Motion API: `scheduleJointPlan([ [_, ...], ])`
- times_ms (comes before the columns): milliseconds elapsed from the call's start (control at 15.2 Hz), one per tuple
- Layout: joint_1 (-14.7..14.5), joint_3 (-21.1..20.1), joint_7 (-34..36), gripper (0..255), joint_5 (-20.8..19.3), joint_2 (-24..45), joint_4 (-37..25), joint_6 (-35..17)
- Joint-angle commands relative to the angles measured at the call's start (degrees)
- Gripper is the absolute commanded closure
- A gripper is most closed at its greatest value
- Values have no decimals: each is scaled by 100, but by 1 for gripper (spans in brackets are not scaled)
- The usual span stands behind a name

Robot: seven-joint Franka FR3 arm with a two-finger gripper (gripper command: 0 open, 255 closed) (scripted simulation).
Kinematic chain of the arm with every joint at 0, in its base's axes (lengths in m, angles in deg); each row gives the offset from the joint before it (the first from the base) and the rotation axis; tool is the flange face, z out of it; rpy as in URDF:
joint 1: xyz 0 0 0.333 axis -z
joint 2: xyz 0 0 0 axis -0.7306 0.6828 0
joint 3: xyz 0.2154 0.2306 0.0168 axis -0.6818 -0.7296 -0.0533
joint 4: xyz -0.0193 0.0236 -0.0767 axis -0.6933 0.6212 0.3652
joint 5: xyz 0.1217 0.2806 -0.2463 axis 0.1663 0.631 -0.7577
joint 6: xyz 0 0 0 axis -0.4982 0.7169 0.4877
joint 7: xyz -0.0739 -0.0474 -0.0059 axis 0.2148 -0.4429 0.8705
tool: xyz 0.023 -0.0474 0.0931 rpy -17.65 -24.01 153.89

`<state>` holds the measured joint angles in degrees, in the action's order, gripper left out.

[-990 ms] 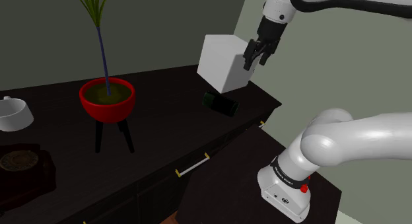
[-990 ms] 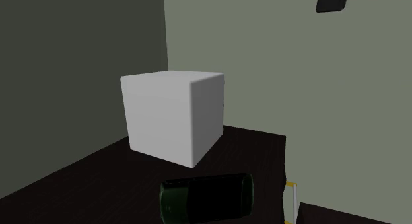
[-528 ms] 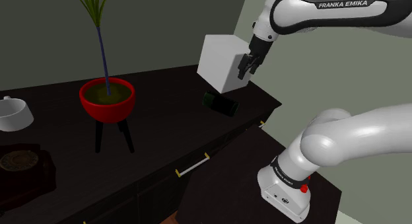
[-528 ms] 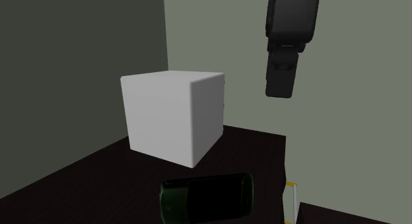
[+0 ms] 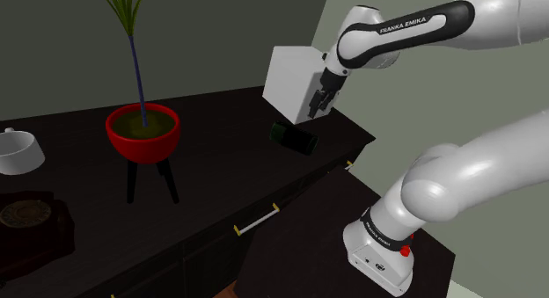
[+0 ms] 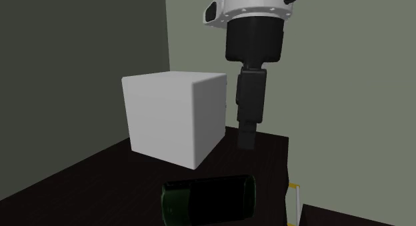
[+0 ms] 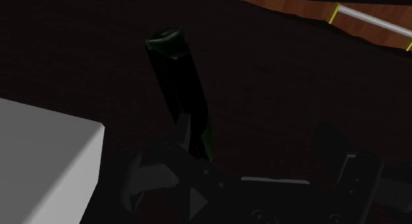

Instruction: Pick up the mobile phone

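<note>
Hand (image 6: 247, 142) open, fingers apart, above dark phone (image 6: 208, 199) lying flat beside white box (image 6: 167, 118)

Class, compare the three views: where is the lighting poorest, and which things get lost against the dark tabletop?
Wrist view: dimmest; the dark phone and black end effector nearly merge with the tabletop. Second exterior view: the white box reads clearly, its right-hand face shaded. Shoulder view: brightest; the red pot stands out.
</note>
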<state>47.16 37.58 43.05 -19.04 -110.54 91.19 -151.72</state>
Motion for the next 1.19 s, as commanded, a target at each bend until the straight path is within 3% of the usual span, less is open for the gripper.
scheduleJointPlan([
  [0, -102, 234, -452, 0, 168, 525, -130, -376],
  [264, -315, 629, -1481, 0, 770, 1562, -436, -976],
  [462, -413, 786, -2387, 0, 1465, 2396, -778, -1285],
  [660, -334, 726, -3305, 0, 2228, 3238, -1215, -1449],
  [1122, -172, 500, -3803, 0, 2779, 3847, -1323, -1832],
])
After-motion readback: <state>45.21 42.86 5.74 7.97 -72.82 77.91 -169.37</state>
